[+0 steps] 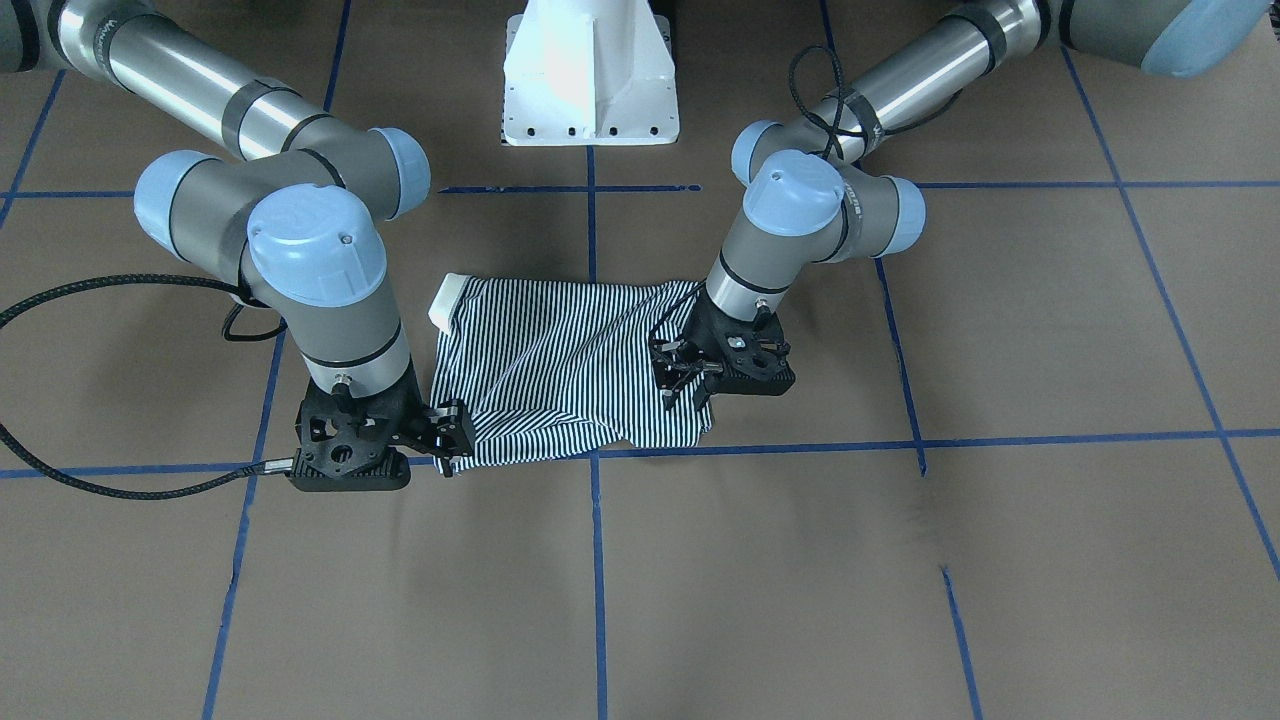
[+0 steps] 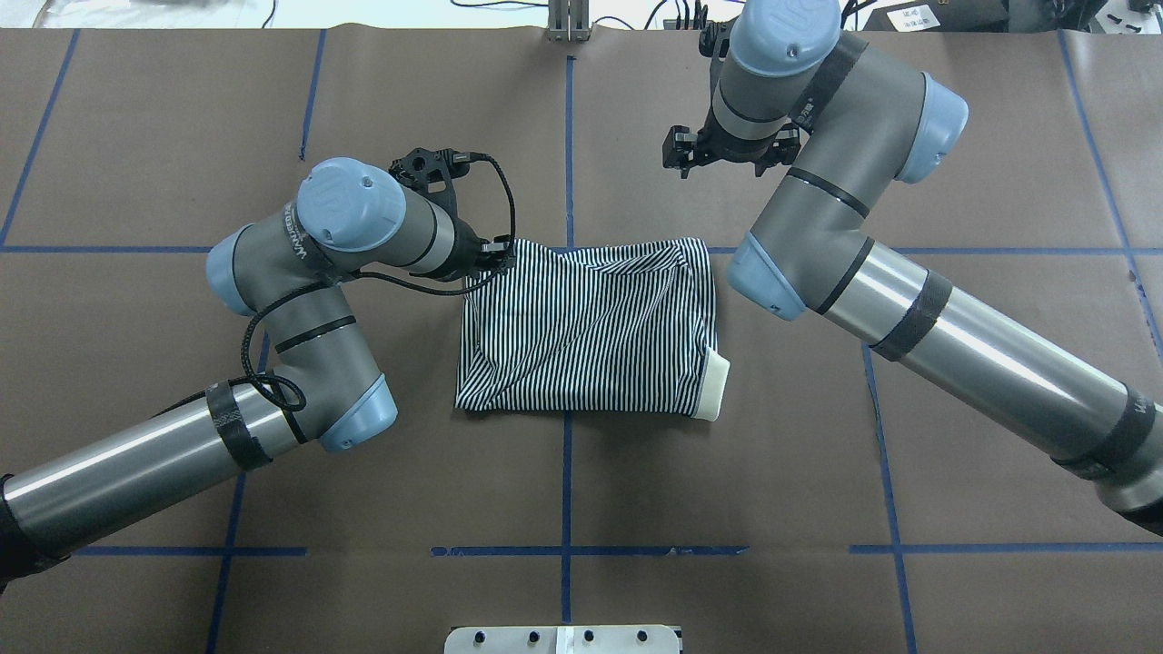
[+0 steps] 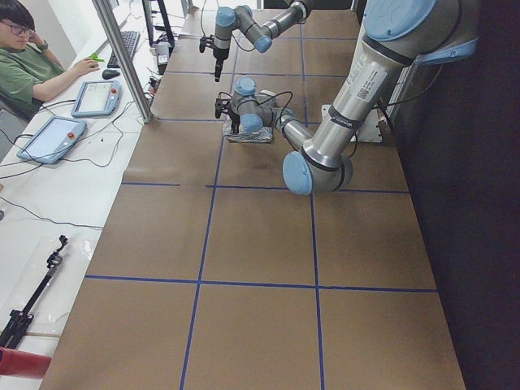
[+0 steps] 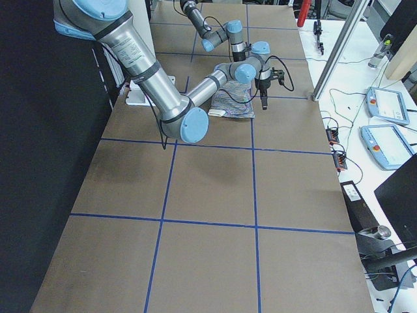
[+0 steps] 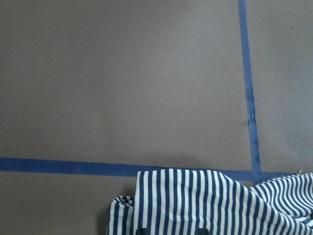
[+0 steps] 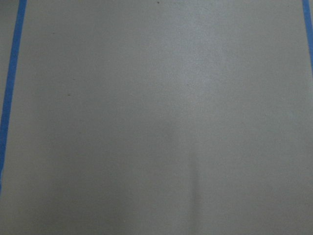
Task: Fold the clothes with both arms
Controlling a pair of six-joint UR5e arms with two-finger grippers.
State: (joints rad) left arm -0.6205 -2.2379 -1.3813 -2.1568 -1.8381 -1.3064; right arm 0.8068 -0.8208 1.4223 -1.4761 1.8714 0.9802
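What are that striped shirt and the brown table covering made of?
Shirt: soft knit fabric, probably cotton, since it wrinkles and drapes limply; matte. Table covering: looks like brown kraft paper, matte, with faint creases, though it could be thin board.

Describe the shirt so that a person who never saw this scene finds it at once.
Start at the brown table with blue tape lines, near the white base. Between the left arm and the right arm lies the shirt, folded to a rough rectangle. It is the only cloth there: thin navy-and-white stripes, cream collar at one corner.
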